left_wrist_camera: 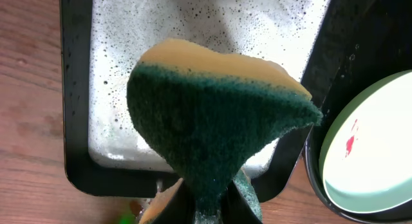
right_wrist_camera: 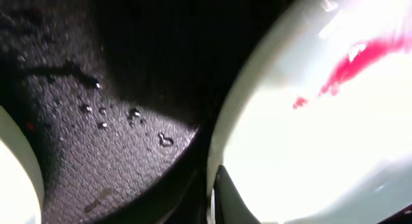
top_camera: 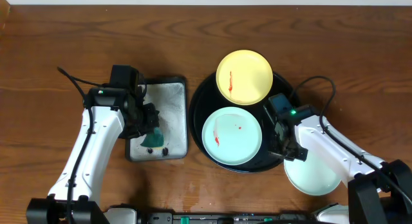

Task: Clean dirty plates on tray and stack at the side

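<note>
Yellow plate (top_camera: 243, 77) and mint plate (top_camera: 232, 135), both smeared, are sitting on black tray (top_camera: 205, 98). Second mint plate (top_camera: 315, 180) is lying on table (top_camera: 347, 56) beside it. Right claw (top_camera: 279, 139) is gripping the second mint plate's rim. Left claw (left_wrist_camera: 206, 199) is pinching sponge (left_wrist_camera: 212, 121) over soapy tray (left_wrist_camera: 76, 89).

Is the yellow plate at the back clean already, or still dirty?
Dirty: the yellow plate carries a red smear left of its middle in the overhead view, and it sits on the black tray.

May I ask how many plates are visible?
3: a yellow plate at the black tray's far side, a mint plate nearer on it, a second mint plate on the table, partly under the right arm.
</note>
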Robot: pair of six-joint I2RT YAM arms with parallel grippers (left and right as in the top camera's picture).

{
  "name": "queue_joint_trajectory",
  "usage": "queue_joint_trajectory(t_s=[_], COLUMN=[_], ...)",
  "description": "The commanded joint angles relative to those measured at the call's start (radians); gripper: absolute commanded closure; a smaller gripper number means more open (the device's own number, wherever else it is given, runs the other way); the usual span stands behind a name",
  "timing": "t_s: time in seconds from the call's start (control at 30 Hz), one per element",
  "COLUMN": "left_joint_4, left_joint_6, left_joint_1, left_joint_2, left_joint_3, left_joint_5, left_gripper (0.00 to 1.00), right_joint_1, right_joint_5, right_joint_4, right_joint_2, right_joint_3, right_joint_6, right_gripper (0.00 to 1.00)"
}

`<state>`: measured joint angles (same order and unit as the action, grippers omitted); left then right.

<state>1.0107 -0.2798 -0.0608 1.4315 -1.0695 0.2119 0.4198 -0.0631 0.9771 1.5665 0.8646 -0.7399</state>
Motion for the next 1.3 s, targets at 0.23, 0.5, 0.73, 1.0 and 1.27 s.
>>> queue_joint_trajectory(t_s=[0.23,0.5,0.73,1.0,1.27], left_joint_4=[0.003,0.002,0.002,0.002,0.002], left_joint_6=[0.018,0.018,0.018,0.018,0.018], left_joint_1=[-0.002,-0.002,-0.002,-0.002,-0.002], left_joint_2=[-0.001,-0.001,-0.001,-0.001,-0.001], left_joint_3=[-0.021,-0.021,-0.021,-0.021,-0.021], left_joint_5=[0.013,0.013,0.013,0.013,0.013], left_gripper=[0.92,0.93,0.93,0.93,0.93], right_joint_1=[0.006,0.039,0.081,0.079,0.077], right_joint_5=[-0.06,-0.033,0.027,0.114,0.195], right_joint_4=[-0.206,-0.367,-0.378,-0.291,-0.249], right_joint_2=[-0.005,-0.005,-0.003,-0.005,0.019], right_joint_3=[0.055,0.055,0.055,0.089,0.095], right_joint_6=[0.352,0.496,0.52,0.471,0.283], right_gripper=[0.99,0.99,0.74,0.56,0.64])
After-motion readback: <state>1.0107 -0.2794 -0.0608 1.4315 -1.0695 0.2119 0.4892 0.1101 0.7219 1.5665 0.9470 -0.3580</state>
